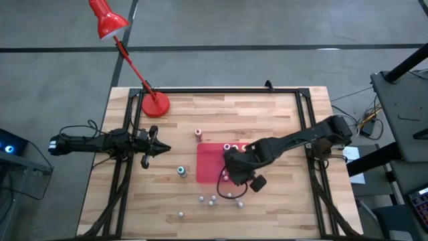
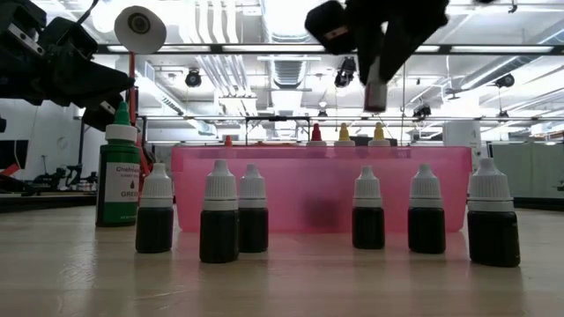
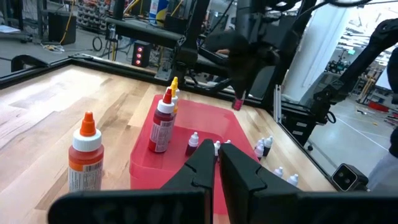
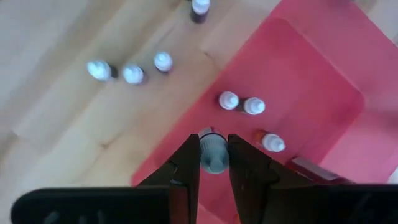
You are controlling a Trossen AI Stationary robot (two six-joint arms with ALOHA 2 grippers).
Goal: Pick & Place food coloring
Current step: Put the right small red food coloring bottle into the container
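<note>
Lighting: bright, even; ceiling strip lights point(image 2: 291, 48) glare along low view's top. Right wrist view soft, blurred throughout.

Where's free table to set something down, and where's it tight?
Free: the bare wood between the lamp base and the table's far right corner, and the strip right of the red tray. Crowded: the near edge in front of the tray, dotted with small bottles, and the tray itself, where the right gripper holds a bottle.
</note>
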